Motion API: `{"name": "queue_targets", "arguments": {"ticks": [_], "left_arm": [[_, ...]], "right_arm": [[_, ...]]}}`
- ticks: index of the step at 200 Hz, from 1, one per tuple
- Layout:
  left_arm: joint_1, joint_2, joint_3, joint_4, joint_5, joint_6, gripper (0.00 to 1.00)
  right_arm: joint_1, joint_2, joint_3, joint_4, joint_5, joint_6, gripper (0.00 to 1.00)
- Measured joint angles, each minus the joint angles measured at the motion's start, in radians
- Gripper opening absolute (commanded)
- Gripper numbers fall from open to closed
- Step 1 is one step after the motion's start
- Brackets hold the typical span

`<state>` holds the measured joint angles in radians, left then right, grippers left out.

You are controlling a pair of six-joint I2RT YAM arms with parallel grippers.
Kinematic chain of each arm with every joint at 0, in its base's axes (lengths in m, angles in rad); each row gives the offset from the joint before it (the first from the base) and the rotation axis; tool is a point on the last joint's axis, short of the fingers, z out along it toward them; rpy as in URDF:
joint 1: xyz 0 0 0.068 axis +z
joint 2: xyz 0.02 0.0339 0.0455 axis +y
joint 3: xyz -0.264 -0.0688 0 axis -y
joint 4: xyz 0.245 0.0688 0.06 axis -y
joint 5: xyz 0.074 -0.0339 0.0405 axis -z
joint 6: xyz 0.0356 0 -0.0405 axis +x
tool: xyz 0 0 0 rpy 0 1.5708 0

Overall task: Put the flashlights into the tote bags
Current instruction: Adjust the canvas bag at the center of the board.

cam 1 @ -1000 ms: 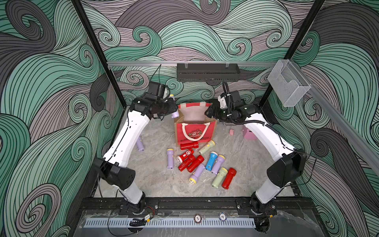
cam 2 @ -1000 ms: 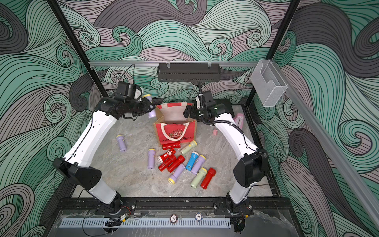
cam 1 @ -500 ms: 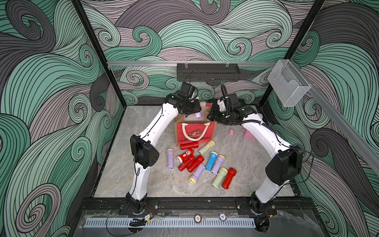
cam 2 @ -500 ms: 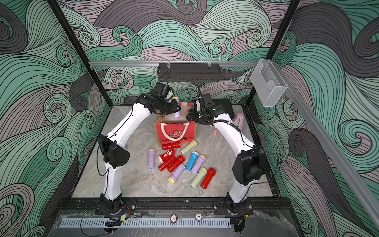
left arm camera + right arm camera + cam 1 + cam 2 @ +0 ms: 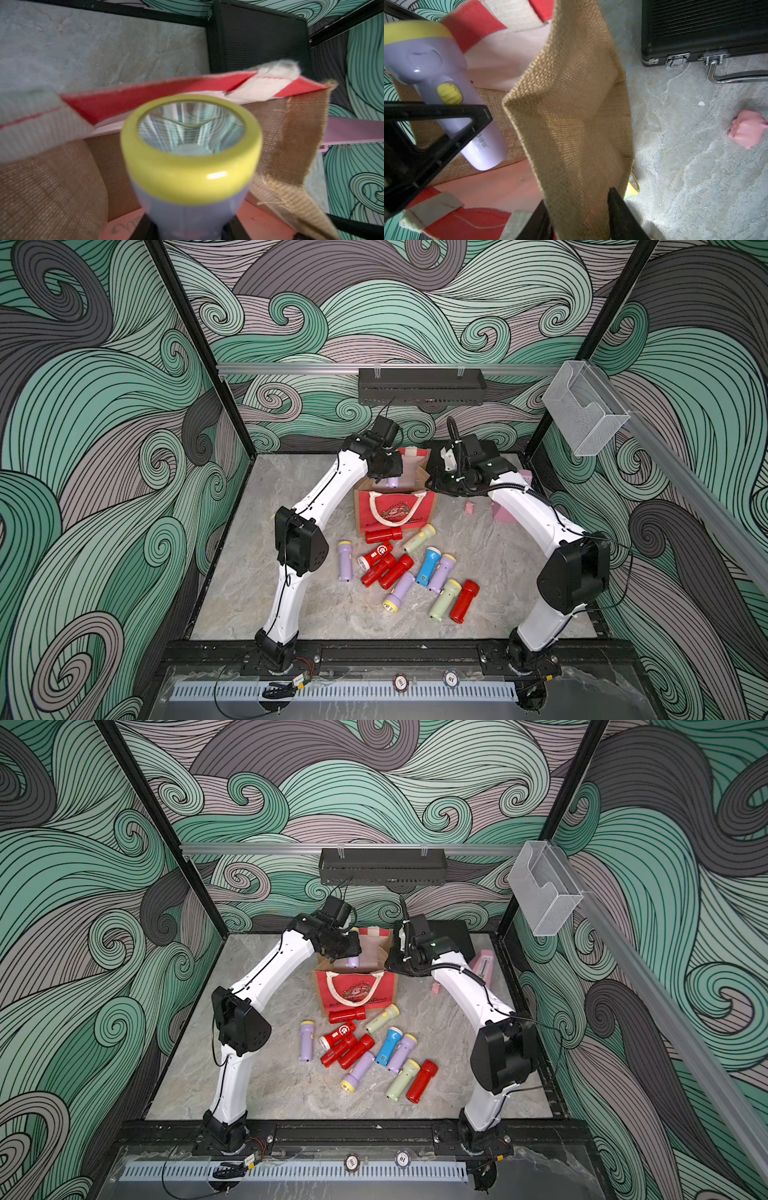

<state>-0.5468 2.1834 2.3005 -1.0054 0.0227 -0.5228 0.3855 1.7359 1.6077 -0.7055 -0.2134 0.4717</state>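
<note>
We find the boxy jute tote bag (image 5: pixel 395 512) with red front and back, tan sides and white rope handles standing upright on the grey marble-patterned table (image 5: pixel 291 489), toward its far edge, mouth open. A cartoon print shows on the near red face.

The left gripper (image 5: pixel 387 472) is clamped on a lilac flashlight (image 5: pixel 446 93), holding it by the barrel over the bag's open mouth. This short plastic torch has a flared head with a yellow rim, a ribbed yellow slide switch and small printing on the barrel. The left wrist view shows a clear lens over a faceted reflector (image 5: pixel 191 126). We cannot tell whether its butt end lies below the bag's rim.

The right gripper (image 5: pixel 577 199) is at the bag's tan side wall (image 5: pixel 571 104). Its black fingers (image 5: pixel 618 214) stand on either side of the folded cloth, part open and not clamped on the wall.

Eleven loose flashlights (image 5: pixel 428 566) are visible in both top views, lying on the table in front of the bag: five red, three lilac, two pale green and one blue. The nearest red one (image 5: pixel 347 1015) lies just beside the bag's front.

A black hard case (image 5: pixel 706 27) sits behind the bag, and a small pink lump (image 5: pixel 747 131) lies apart to its right.
</note>
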Motion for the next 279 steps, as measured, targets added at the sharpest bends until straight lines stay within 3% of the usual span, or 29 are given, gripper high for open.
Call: {"name": "queue_targets", "arguments": {"ticks": [96, 163, 201, 279], "left_arm": [[-0.021, 0.049, -0.042, -0.057, -0.146, 0.0, 0.0], [-0.043, 0.133, 0.013, -0.071, -0.267, 0.001, 0.0], [-0.057, 0.137, 0.059, -0.075, -0.238, 0.019, 0.0], [-0.067, 0.143, 0.144, -0.174, -0.075, -0.01, 0.0]], "right_arm": [[-0.002, -0.045, -0.082, 0.042, -0.008, 0.013, 0.27], [0.01, -0.087, -0.146, 0.098, -0.031, 0.022, 0.26], [0.01, -0.105, -0.17, 0.115, -0.031, 0.032, 0.26], [0.01, -0.126, -0.194, 0.132, -0.026, 0.037, 0.27]]}}
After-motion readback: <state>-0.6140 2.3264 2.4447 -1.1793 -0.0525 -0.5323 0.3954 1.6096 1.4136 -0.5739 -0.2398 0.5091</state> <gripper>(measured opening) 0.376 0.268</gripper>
